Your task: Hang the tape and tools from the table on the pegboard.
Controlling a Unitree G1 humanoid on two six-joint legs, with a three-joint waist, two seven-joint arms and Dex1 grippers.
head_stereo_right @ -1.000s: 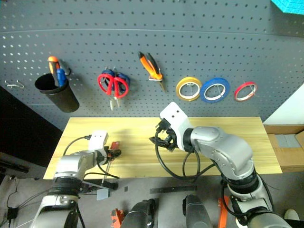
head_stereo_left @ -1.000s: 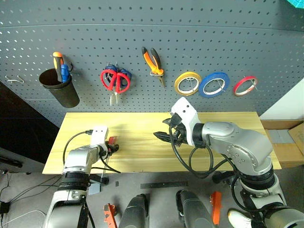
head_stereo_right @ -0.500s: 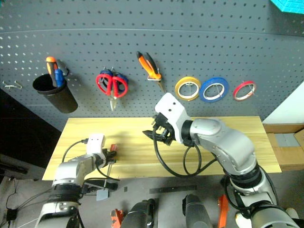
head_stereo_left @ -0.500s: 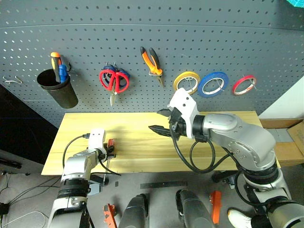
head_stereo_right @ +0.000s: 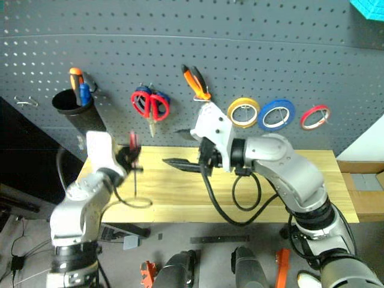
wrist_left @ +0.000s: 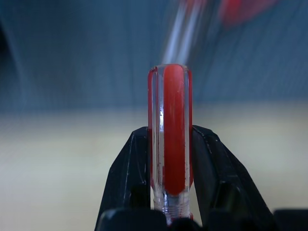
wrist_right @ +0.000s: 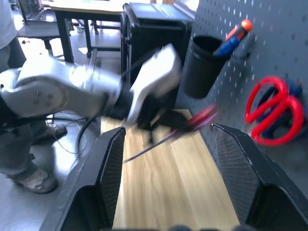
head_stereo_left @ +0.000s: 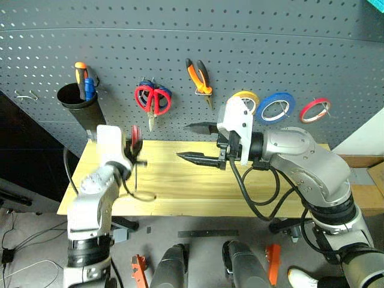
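The left gripper (wrist_left: 169, 159) has its two black jaws clamped on the red handle of the screwdriver (wrist_left: 169, 130), one jaw on each side of it, the handle standing up between them and its thin metal shaft hanging down below the jaws over the near left part of the table (head_stereo_left: 180, 192). The right gripper (head_stereo_left: 198, 143) has its jaws spread wide apart with nothing between them, pointing sideways toward the left gripper above the middle of the tabletop. Beyond both sets of jaws stands the pegboard (head_stereo_left: 240, 54). On it, past the left jaws, hang a black cup (head_stereo_left: 77, 108) with orange and blue handles and the red-handled scissors (head_stereo_left: 152, 99); past the right jaws hang the pliers (head_stereo_left: 199, 77), a yellow roll (head_stereo_left: 245, 99), the blue tape (head_stereo_left: 278, 107) and a thin red roll (head_stereo_left: 315, 109).
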